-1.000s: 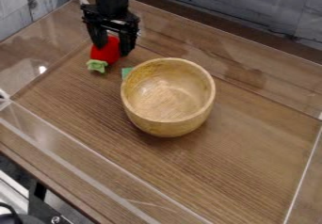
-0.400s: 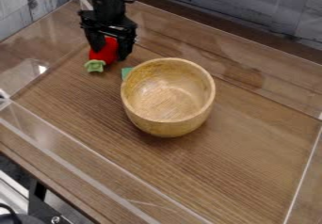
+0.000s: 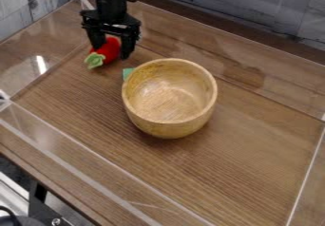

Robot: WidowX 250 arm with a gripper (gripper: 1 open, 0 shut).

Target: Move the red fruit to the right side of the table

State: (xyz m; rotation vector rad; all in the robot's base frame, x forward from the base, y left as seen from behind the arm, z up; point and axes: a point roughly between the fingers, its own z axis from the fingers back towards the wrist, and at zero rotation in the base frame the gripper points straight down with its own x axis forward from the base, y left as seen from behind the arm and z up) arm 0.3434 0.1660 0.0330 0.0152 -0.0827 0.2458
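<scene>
A: Only one view, the camera looking down on the bench (image 3: 241, 187). What has changed in it?

B: The pincer (image 3: 112, 46) has sunk a little over the last second and now straddles the red fruit (image 3: 109, 48). Its jaws stand wide, one on each side of the fruit, released and not yet pressing on it. The fruit seems slightly shifted too, its green stem end now pointing left and near.

A: What does that mean for the task?

B: I judge the grasp is about to be made but nothing is held. The fruit lies at the far left of the bench, so the whole carry to the right side is yet to do.

A: And the count?

B: One red fruit, one pincer, one wooden bowl (image 3: 169, 98) in the middle, which looks empty. One small green scrap (image 3: 127, 73) lies just beside the bowl's left rim; I cannot tell what it is. The clear walls (image 3: 309, 187) edge the bench.
</scene>
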